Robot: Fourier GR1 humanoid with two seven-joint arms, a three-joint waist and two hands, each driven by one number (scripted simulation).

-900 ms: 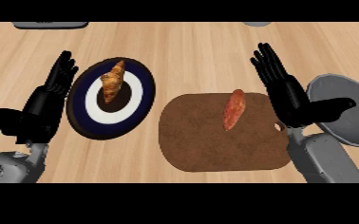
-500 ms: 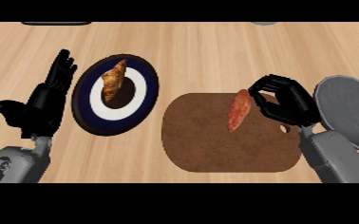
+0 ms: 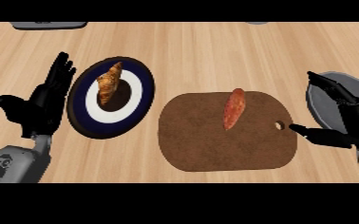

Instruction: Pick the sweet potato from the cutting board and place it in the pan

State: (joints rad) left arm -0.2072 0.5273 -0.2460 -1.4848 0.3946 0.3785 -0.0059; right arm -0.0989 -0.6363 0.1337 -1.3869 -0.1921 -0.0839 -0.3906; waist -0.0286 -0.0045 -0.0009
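wood counter [image 3: 196,52] | one sweet potato [image 3: 234,108] on one cutting board [image 3: 210,142] | one pan [image 3: 329,107] | both hands [image 3: 45,97] [image 3: 329,135] released

This is a kitchen. The table [image 3: 203,52] is made of light wood with long grain lines, like a kitchen top. On it lies a brown cutting board [image 3: 210,142] with a small round hole near one edge, and a sweet potato [image 3: 234,108] rests on the board. Beside the board sits a round plate [image 3: 140,92], dark blue with a white ring, and a croissant [image 3: 108,81] lies on it. At the right edge is a grey pan [image 3: 322,111]. Food, a plate, a board and a pan all belong in a kitchen.
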